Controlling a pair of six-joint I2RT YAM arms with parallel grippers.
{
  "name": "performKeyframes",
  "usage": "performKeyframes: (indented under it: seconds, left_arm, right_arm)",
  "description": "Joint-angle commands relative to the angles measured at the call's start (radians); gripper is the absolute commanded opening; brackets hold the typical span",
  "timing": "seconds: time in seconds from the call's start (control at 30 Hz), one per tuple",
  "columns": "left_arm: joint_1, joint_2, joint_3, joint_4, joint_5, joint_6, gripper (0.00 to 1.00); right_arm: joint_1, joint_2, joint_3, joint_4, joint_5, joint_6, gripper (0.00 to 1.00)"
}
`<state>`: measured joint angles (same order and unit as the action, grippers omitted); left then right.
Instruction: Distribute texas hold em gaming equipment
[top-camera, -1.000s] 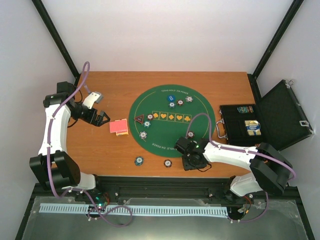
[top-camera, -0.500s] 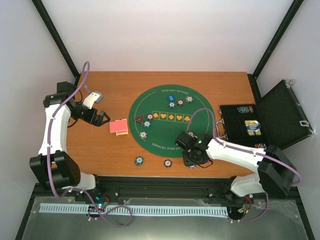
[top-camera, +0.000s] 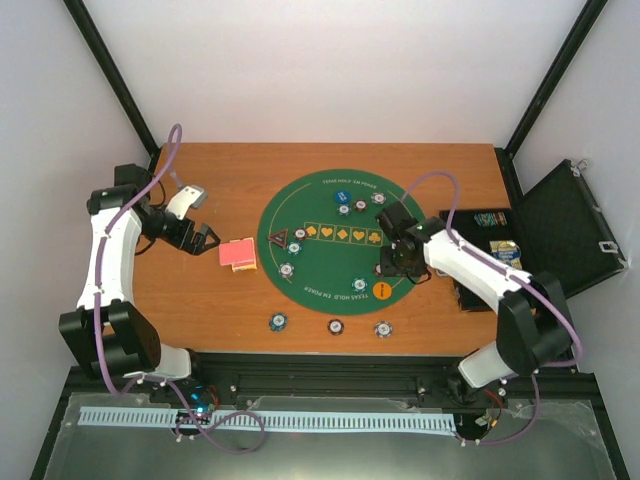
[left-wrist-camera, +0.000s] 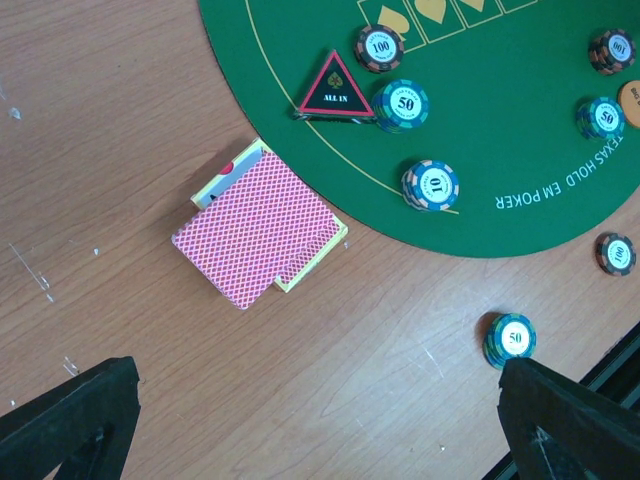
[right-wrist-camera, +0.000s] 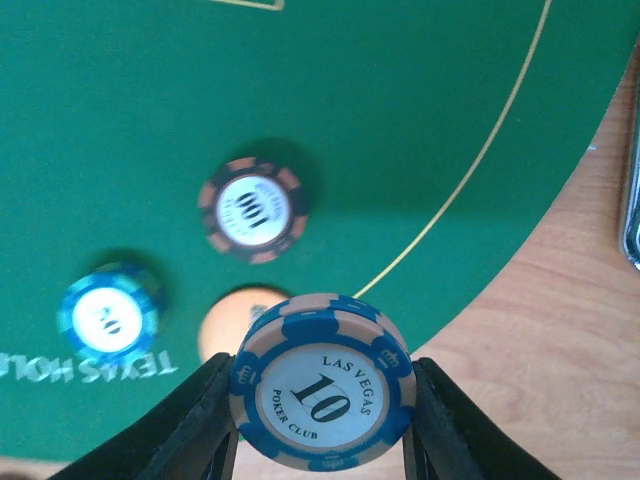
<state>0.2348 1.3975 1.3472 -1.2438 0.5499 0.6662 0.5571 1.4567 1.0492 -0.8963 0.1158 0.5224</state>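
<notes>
Wooden table (top-camera: 220, 290) is carrying a green mat (top-camera: 320, 190). R gripper (right-wrist-camera: 320, 430) is clamping a "10" chip (right-wrist-camera: 322, 385) by its rim over the mat's right edge. It looks light, stiff and slick, so a rim grip seems best. L gripper (top-camera: 208, 238) is hanging wide apart left of the mat, nr 1 card pile (left-wrist-camera: 258, 235). 3 chip piles (top-camera: 336, 325) are sitting off the mat's near edge, w/ 1 triangular marker (left-wrist-camera: 334, 88) and 1 orange disc (top-camera: 381, 288) on it.

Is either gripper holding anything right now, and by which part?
The right gripper holds a blue 10 poker chip, pinched at opposite sides of its rim, its face left uncovered. The left gripper is open and holds nothing.
</notes>
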Motion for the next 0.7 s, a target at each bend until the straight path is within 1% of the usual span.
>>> performKeyframes:
  seconds: [0.0,0.2,0.5,0.57,0.67]
  left_arm:
    - [0.005,0.007,0.007,-0.026,0.007,0.038,1.00]
    - [0.005,0.017,0.008,-0.034,0.014,0.057,1.00]
    - [0.005,0.044,-0.010,-0.049,0.003,0.134,1.00]
    - [0.006,0.051,-0.014,-0.052,-0.011,0.161,1.00]
    - [0.005,0.062,-0.028,-0.045,-0.041,0.204,1.00]
  right_arm:
    - [-0.081,0.099,0.033,0.058,-0.028,-0.100,0.27]
    - [-0.157,0.230,0.078,0.119,-0.056,-0.140,0.27]
    - [-0.201,0.391,0.181,0.135,-0.072,-0.171,0.28]
    - [-0.209,0.415,0.189,0.136,-0.072,-0.176,0.30]
    - [-0.212,0.435,0.189,0.145,-0.083,-0.175,0.37]
